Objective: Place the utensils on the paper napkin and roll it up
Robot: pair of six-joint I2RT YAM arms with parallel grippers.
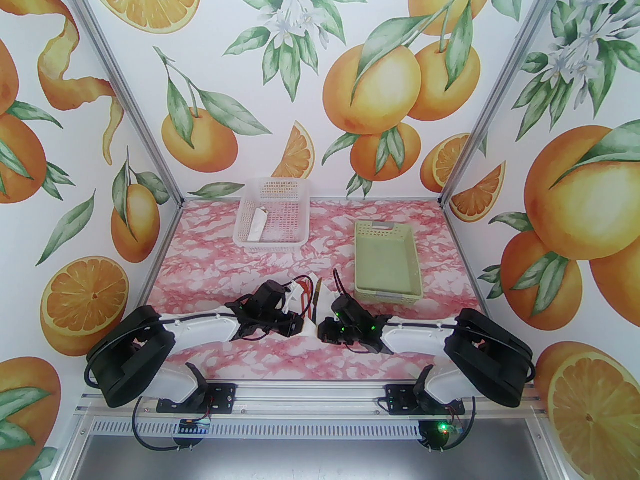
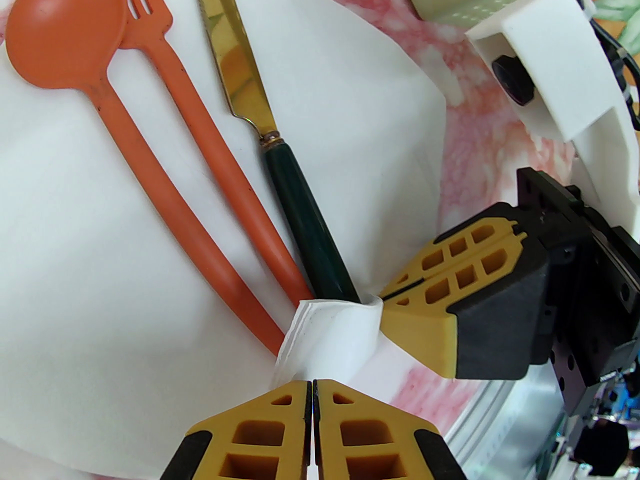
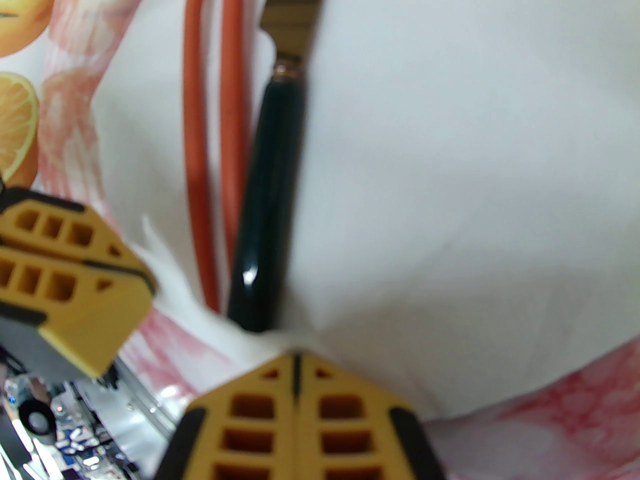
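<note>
The utensils lie side by side on the paper napkin [image 2: 75,268]: a red-orange spoon [image 2: 65,28], an orange fork [image 2: 200,118] and a knife [image 2: 300,208] with a gold blade and dark handle. The napkin's near edge is bunched up over the handle ends. My left gripper [image 2: 312,383] is shut on that bunched edge, and my right gripper [image 2: 385,297] pinches it from the right. In the right wrist view my right gripper [image 3: 296,358] is shut at the napkin [image 3: 450,168] beside the knife handle [image 3: 270,168]. From above, both grippers [image 1: 295,325] [image 1: 325,333] meet at the napkin.
A clear white basket [image 1: 277,188] at the back holds a slim white paper roll [image 1: 257,225]. A pale green basket [image 1: 359,263] stands right of the napkin, close to the right arm. Pink marbled tabletop [image 1: 210,268] lies around them.
</note>
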